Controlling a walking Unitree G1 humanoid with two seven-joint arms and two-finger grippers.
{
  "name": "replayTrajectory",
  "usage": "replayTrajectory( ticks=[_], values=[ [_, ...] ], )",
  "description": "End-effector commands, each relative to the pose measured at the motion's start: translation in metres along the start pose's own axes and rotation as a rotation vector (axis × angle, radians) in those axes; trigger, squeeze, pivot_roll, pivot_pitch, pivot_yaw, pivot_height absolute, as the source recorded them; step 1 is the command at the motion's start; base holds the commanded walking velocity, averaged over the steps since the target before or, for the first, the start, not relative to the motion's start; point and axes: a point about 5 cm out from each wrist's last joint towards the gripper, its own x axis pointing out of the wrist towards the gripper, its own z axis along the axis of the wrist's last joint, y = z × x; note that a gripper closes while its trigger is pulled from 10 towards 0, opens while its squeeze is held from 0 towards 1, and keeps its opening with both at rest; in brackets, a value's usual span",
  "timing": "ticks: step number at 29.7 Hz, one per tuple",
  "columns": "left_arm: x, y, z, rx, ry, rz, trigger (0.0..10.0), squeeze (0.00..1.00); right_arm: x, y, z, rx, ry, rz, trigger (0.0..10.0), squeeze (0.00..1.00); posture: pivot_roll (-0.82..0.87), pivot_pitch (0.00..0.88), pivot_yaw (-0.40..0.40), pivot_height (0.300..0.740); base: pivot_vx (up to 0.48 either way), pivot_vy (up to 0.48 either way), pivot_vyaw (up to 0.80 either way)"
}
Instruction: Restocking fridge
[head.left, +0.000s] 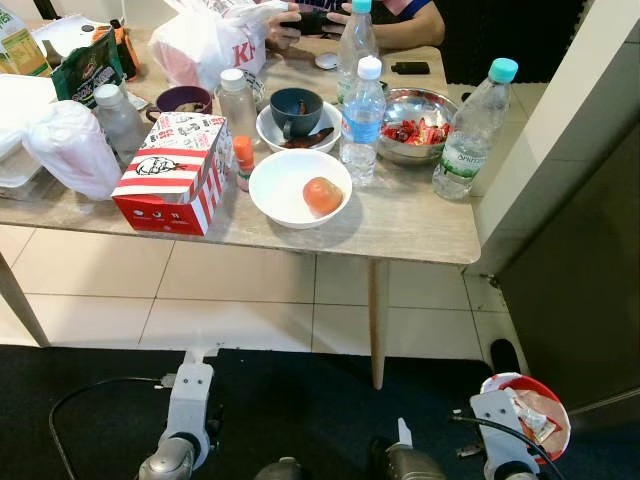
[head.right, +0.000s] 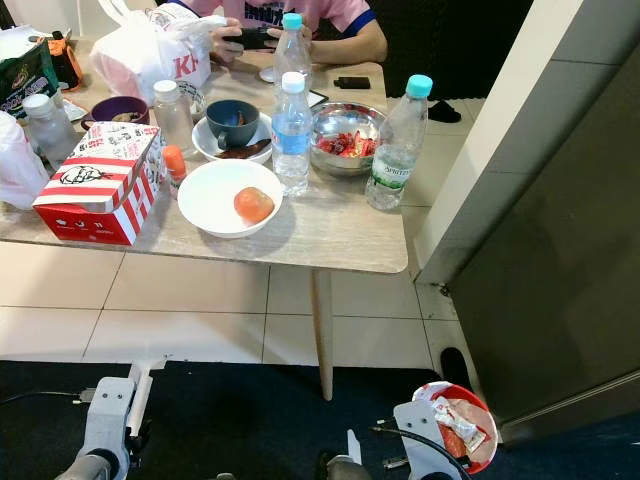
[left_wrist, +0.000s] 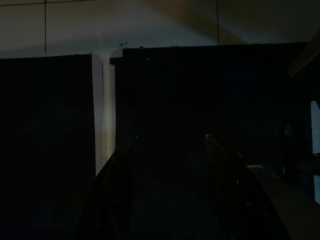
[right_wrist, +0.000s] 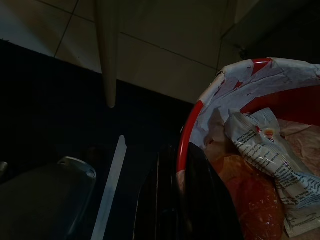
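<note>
Down by the robot's right side, the right gripper (right_wrist: 187, 200) has its black fingers clamped on the rim of a red and white paper bowl (head.left: 527, 408) that holds a crumpled wrapper and what looks like orange food, carried low above the dark mat (head.left: 300, 400) and just beside the grey fridge door (head.left: 585, 290). The left gripper (left_wrist: 170, 190) hangs idle in the shade with its two fingers set apart and nothing between them. My reading is that the robot is in the carrying step: one item is already picked and is on its way to the fridge, whose door looks closed from here, so the next move probably calls for turning toward it, getting the door open with the free left arm, and keeping the bowl level so nothing spills. On the wooden table (head.left: 420, 235) more stock waits: three clear water bottles, two with blue caps (head.left: 361, 120) and one with a white cap, two smaller clear bottles with white caps (head.left: 237, 100), one red and white striped box (head.left: 170, 175), one white bowl holding a tomato (head.left: 322, 195), one white bowl with a dark cup, one purple bowl, and one steel bowl of red sweets (head.left: 415, 128). A person sits at the far end holding a phone.
</note>
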Motion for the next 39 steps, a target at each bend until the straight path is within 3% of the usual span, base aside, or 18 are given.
replayTrajectory(
  ticks=[1, 36, 39],
  values=[
    [-0.0015, -0.006, -0.0092, -0.022, 0.038, -0.006, 10.0, 0.0, -0.0031, -0.0053, -0.0064, 0.008, 0.015, -0.022, 10.0, 0.0, -0.06, 0.132, -0.038, 0.727, 0.0, 0.0, 0.0],
    [-0.0025, -0.0051, -0.0134, -0.048, 0.059, 0.012, 10.0, 0.0, -0.0049, -0.004, -0.0101, 0.026, 0.028, -0.026, 10.0, 0.0, -0.07, 0.145, -0.036, 0.727, 0.0, 0.0, 0.0],
    [-0.0024, -0.0054, -0.0133, -0.048, 0.059, 0.012, 10.0, 0.0, -0.0049, -0.0043, -0.0105, 0.037, 0.032, -0.027, 10.0, 0.0, -0.07, 0.146, -0.036, 0.727, 0.0, 0.0, -0.7]
  ],
)
